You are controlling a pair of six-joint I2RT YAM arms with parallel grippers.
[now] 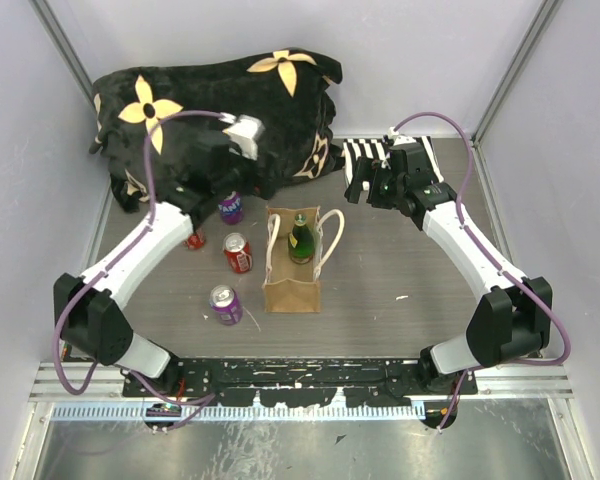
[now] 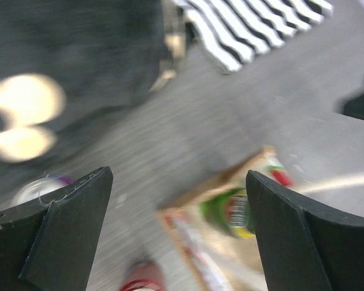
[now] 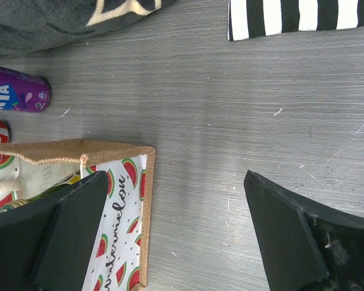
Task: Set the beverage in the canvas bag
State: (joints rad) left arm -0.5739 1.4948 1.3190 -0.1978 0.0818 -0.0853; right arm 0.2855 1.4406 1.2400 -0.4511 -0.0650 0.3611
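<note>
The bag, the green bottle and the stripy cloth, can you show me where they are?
bag (image 1: 291, 297), top view, on its brown front wall.
green bottle (image 1: 300, 243), top view, on its body, standing inside the bag.
stripy cloth (image 3: 300, 17), right wrist view, on the part showing at the picture's top.

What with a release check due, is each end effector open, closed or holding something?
Left end effector: open, holding nothing.
Right end effector: open, holding nothing.

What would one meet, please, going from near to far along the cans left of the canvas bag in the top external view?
near purple can → red can → far purple can → black flowered blanket
</note>
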